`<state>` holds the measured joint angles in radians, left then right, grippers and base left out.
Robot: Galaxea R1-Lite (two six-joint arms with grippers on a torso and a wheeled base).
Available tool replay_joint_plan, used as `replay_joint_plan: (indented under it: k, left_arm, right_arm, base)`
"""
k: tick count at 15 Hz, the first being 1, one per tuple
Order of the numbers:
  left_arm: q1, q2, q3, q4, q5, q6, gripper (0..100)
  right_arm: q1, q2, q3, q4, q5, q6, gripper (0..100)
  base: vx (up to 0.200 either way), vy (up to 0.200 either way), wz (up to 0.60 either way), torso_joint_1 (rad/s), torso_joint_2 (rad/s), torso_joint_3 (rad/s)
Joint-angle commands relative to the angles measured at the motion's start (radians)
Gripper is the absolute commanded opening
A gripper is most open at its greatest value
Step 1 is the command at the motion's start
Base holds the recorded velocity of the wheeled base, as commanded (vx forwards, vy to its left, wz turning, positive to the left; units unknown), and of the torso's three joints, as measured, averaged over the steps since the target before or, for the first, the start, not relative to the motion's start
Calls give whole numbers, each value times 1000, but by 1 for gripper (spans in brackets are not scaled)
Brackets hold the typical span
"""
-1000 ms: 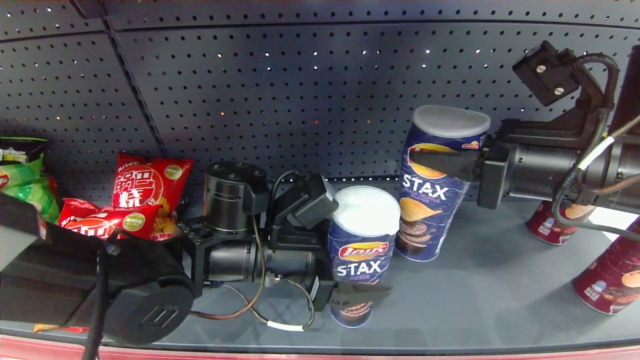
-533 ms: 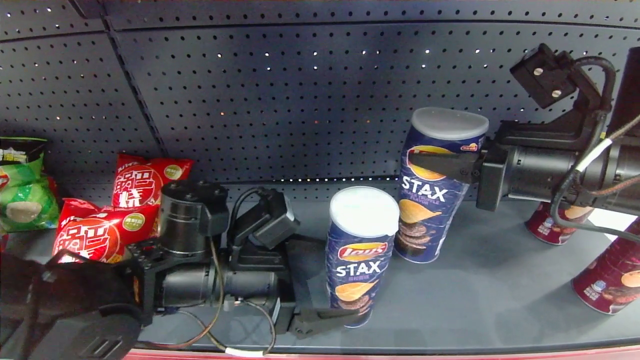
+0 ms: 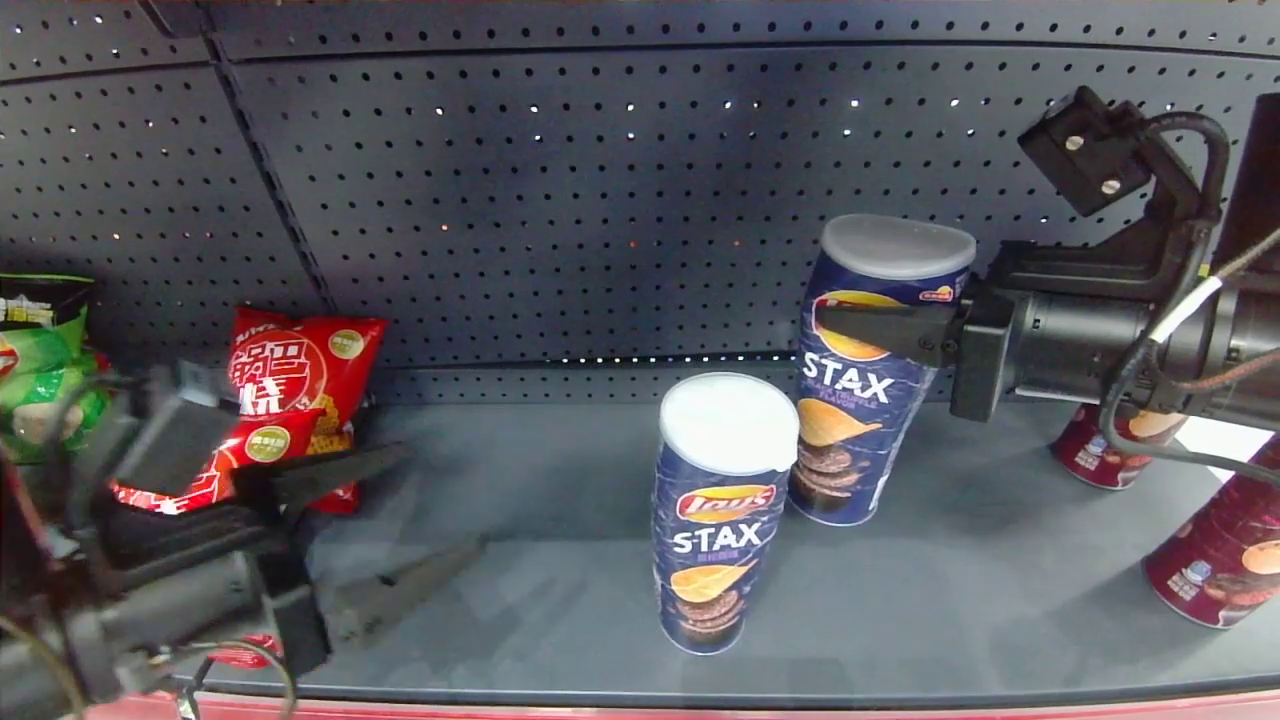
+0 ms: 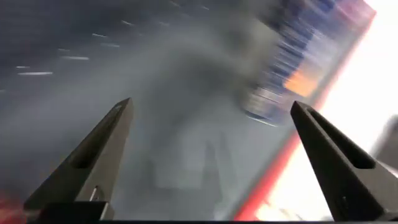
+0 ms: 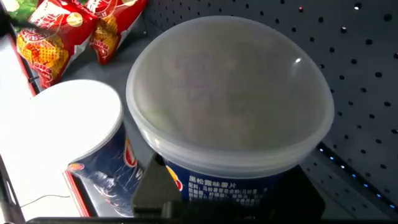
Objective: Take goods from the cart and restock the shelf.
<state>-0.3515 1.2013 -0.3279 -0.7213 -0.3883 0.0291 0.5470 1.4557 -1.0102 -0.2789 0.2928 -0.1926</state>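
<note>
A dark-blue cylindrical crisp can [image 3: 715, 510] with a white lid is left standing on the grey metal shelf [image 3: 1000, 600] as the left gripper [image 3: 440, 500], spread wide, is drawn away leftward, while a second blue can [image 3: 860, 430], just beyond, is pinched by the right gripper [image 3: 850, 330], yet to be released.

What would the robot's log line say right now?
left gripper: open, empty | right gripper: shut on rear blue can | front blue can: upright on shelf, not held
</note>
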Motion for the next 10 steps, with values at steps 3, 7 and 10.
replay_joint_plan:
  k: [3,7,10]
  left_arm:
    - [401,-611,197,152,3,-25,100]
    - [410,-1109,325,678,138,-25,100]
    - [419,-1109,314,709,286,-17,100]
  right_arm:
    - [-4,0,2,0,0,-1,0]
    - [-15,2,-5,0,-1,-1,0]
    - [-29,2,-5,0,-1,-1,0]
  base:
    - [0,0,0,0,0,0]
    - [0,0,0,0,0,0]
    - [0,0,0,0,0,0]
